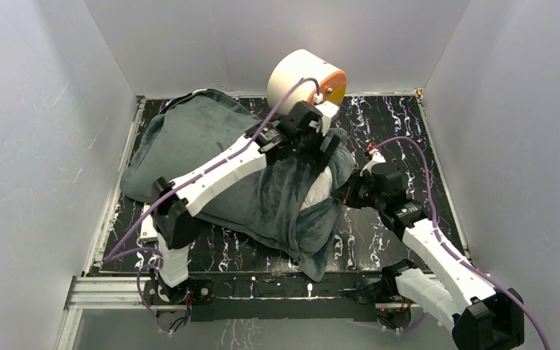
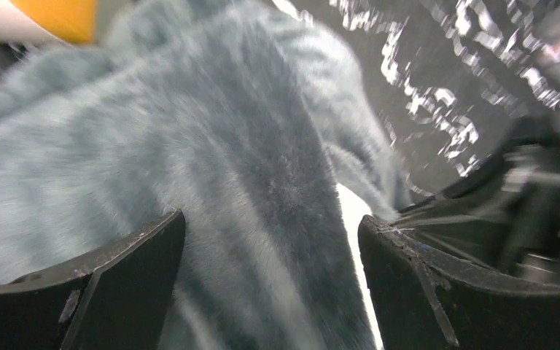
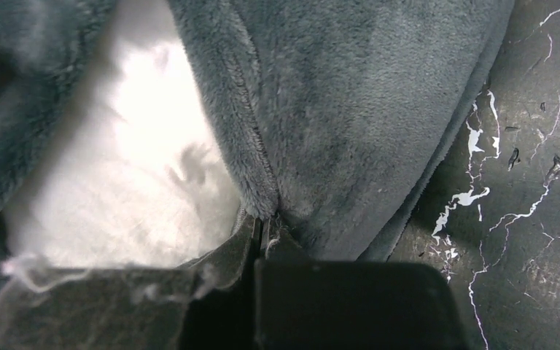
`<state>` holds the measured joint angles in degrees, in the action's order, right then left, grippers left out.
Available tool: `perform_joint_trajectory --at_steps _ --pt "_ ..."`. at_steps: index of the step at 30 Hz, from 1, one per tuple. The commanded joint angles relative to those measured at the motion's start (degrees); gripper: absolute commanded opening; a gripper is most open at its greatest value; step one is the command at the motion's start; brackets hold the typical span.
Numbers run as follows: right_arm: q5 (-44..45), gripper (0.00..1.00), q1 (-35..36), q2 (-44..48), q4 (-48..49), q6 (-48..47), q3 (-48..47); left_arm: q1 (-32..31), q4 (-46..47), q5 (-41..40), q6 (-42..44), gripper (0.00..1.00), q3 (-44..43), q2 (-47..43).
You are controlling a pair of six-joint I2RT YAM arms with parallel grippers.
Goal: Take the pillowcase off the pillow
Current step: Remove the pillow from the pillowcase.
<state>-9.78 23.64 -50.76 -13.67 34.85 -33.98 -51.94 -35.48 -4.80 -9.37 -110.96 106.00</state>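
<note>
The overhead camera sits above and behind me and looks down and forward over the whole tabletop (image 1: 379,109). My left wrist camera looks out between my left fingers (image 2: 109,284), very near the grey pillowcase (image 2: 248,168), and its picture is blurred. My right wrist camera looks past my right fingers (image 3: 350,306), just as near. Both wrist views share the pillowcase's open edge, where the white pillow (image 3: 138,182) shows. The overhead view holds that spot too.

Left jaws wide (right jaws tight)

A cream-and-orange cylinder (image 1: 306,79) rests on the marbled table (image 1: 401,124).
</note>
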Motion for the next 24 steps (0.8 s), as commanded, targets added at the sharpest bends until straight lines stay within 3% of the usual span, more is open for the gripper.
perform_joint_trajectory --at_steps 1,3,4,6,8,10,12,17,20,24 --pt "-0.5 0.0 0.4 2.0 -3.1 -0.5 -1.4 -0.5 -6.4 4.8 3.1 0.87 1.7 2.4" --pt "-0.2 0.0 0.4 2.0 -3.4 -0.3 -0.9 -0.6 -7.3 4.8 4.2 0.86 1.5 3.3" --pt "0.2 0.0 0.4 1.8 -3.8 -0.3 -0.8 -0.7 -8.7 3.9 4.5 0.8 0.5 4.4" --pt "2.5 0.0 0.4 1.5 -5.6 -0.6 -1.1 -0.9 -14.0 -2.1 4.1 0.46 -4.5 7.2" --pt "8.5 0.0 0.4 1.7 -8.9 0.7 -1.8 -1.0 -17.3 -13.4 3.6 0.17 -7.3 7.9" --pt "15.4 0.0 0.2 3.5 -9.9 2.9 0.3 -0.7 -15.5 -22.9 3.5 0.0 -5.0 5.5" --pt "18.7 0.0 -0.8 6.1 -9.6 6.4 4.0 1.4 -12.9 -24.7 3.4 0.0 -1.3 1.8" --pt "10.8 0.01 -2.1 10.2 -5.9 8.9 8.4 4.8 -9.4 -12.1 4.7 0.0 10.4 -5.4" --pt "2.0 0.23 -2.1 11.0 -2.0 4.7 5.3 4.7 -7.7 -5.7 3.7 0.0 16.6 -7.6" --pt "-3.7 0.43 -2.1 5.8 -2.9 -0.6 -6.0 4.7 -4.0 -1.8 1.2 0.0 22.3 -10.8"
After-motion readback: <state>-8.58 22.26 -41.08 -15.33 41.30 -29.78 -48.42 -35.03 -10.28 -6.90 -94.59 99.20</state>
